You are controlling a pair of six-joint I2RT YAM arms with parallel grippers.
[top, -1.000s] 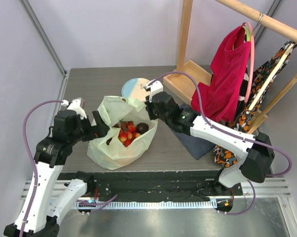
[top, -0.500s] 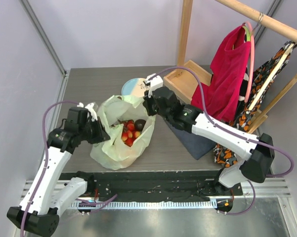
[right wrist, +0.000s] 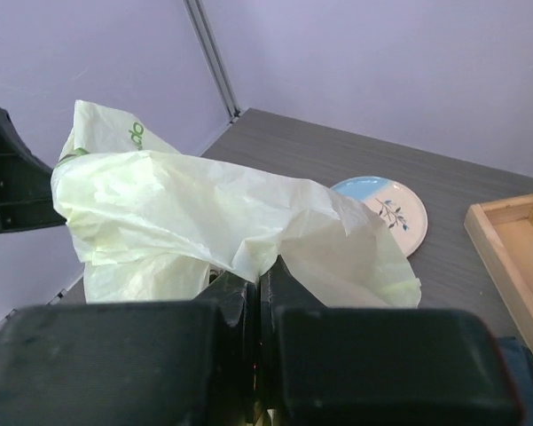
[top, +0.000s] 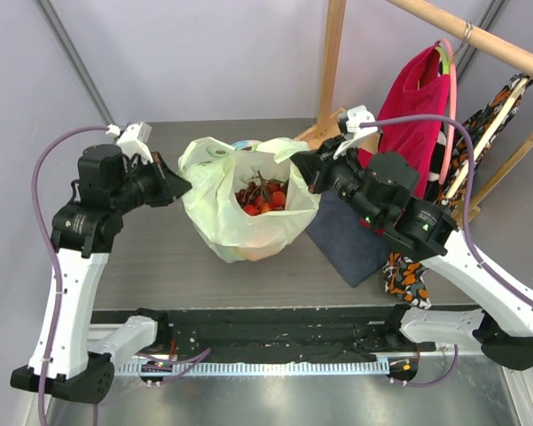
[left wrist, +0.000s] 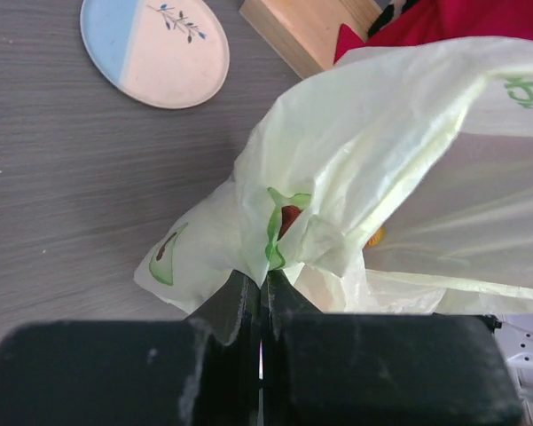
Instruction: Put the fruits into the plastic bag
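The left gripper (top: 183,185) is clenched on one rim of the plastic bag (top: 239,232); the right gripper (top: 305,169) pinches the opposite rim; the bag hangs open between them over the table (top: 151,262), with the fruits (top: 262,197) heaped inside.

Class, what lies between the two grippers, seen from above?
The pale green translucent plastic bag of small red fruits, held by left gripper and right gripper; top view shows it.

One plastic bag (top: 220,193), one plate (left wrist: 155,51); the fruits (top: 262,197) inside cannot be counted.
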